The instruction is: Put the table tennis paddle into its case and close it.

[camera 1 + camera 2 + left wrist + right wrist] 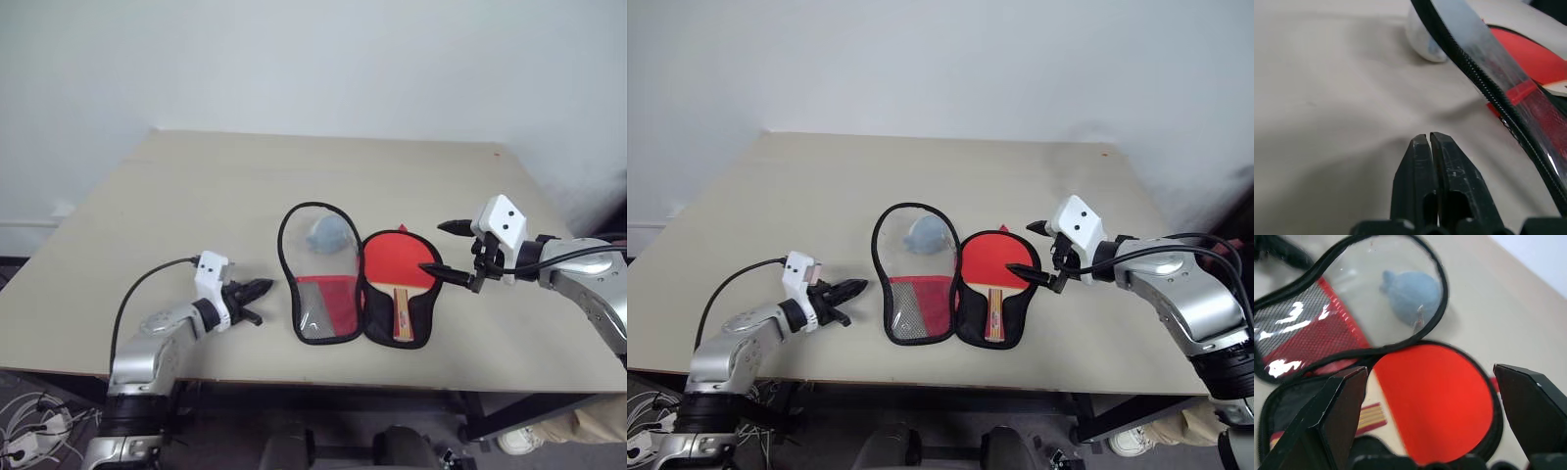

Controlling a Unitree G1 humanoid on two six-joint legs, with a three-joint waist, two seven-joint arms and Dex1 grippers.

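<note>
We see the case lying open on the table, its two halves spread side by side. The table tennis paddle lies red face up in the half on our right, handle pointing toward the near edge. The clear half on the left covers a small blue-grey rounded object.

Our right gripper hovers just beside the paddle's outer edge with its fingers spread wide, holding nothing; in the right wrist view the red blade lies between and beyond them.

Our left gripper sits low over the table near the clear half's outer rim, its fingers pressed together on nothing, apart from the case.
</note>
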